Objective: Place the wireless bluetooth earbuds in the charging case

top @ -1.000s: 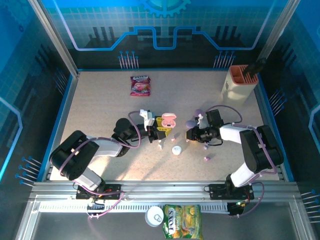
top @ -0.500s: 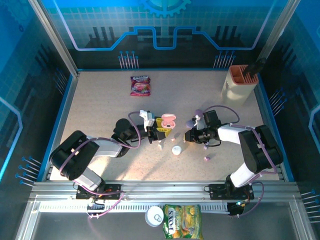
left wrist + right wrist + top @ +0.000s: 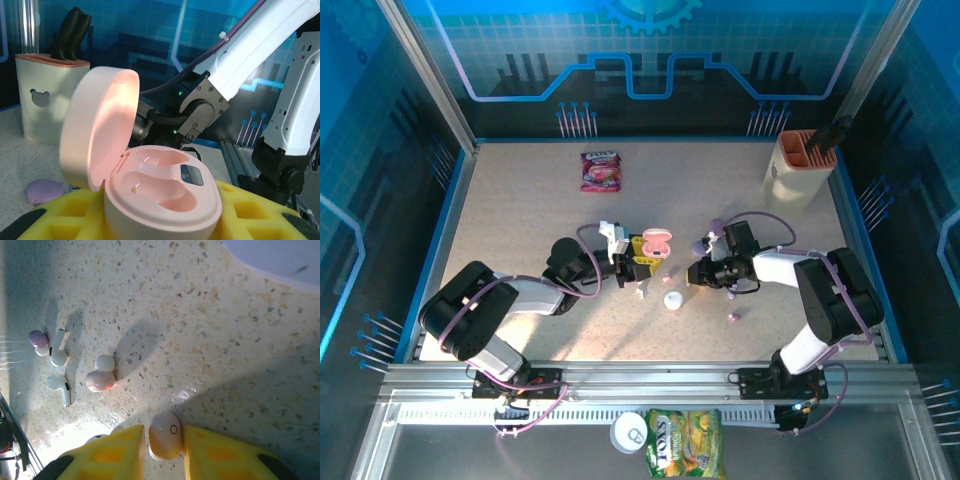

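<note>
The right gripper (image 3: 165,452) has eased a little toward the left arm and the near edge since a second ago, and its yellow pads have drawn in; the left arm has not budged. The jaws now stand narrow, closing around a pale pink earbud (image 3: 165,436), which sits between the pads (whether it has cleared the speckled table (image 3: 210,330) I cannot tell).

The left gripper (image 3: 165,227) is closed around the base of the pink charging case (image 3: 162,192), holding it upright with its lid (image 3: 97,125) swung back. Both moulded wells (image 3: 155,180) look empty. Seen from above, the case (image 3: 657,241) lies close to the right gripper (image 3: 696,272), with bare table between them.

More loose earbuds (image 3: 59,352) lie on the table beside that one: two white stemmed ones, a purple one and a pinkish one.

My reading is that the pick-up of the first bud is still under way and the carry has yet to start. The next move calls for lifting the bud clear, bringing it over the open case and turning the wrist so the bud's shape matches one well. It should then be lowered without knocking the lid. The left gripper must keep the case steady, since the wells are shallow and a tilted bud would likely skate out.
</note>
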You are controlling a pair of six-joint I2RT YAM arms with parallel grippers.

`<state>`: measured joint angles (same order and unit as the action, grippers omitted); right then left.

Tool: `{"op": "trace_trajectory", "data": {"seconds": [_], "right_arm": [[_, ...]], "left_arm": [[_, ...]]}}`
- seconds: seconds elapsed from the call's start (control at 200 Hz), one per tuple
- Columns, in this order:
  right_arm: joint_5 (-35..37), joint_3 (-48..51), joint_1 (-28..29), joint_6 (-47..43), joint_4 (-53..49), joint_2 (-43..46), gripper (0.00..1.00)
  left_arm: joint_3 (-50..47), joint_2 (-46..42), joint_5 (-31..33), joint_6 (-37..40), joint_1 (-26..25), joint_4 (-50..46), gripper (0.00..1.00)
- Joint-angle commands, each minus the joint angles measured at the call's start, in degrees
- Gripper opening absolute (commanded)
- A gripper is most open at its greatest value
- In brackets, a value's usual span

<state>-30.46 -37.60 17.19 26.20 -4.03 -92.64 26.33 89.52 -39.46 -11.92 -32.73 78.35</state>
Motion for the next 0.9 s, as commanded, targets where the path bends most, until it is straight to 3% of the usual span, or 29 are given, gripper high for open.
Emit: {"op": "trace_trajectory", "data": {"seconds": [0.0,0.54,0.74,0.895], "right_arm": [[0.0,-1.8,1.1,0.7,-0.8,-1.4,0.27],[5.5,-2.9,2.0,1.2,-4.2,2.1,0.2],[18.1,-2.8,4.9,2.7,-8.3,9.8,0.19],[34.5,-0.7,9.7,9.0,-9.4,15.4,0.19]], "left_arm": [[-0.8,-0.2,-1.2,0.9,0.5,1.9,0.4],[-0.4,0.4,-1.3,1.6,0.7,2.0,0.4],[-0.5,0.4,-1.1,1.8,1.2,2.0,0.4],[-0.4,0.6,-1.3,1.7,1.4,2.0,0.4]]}}
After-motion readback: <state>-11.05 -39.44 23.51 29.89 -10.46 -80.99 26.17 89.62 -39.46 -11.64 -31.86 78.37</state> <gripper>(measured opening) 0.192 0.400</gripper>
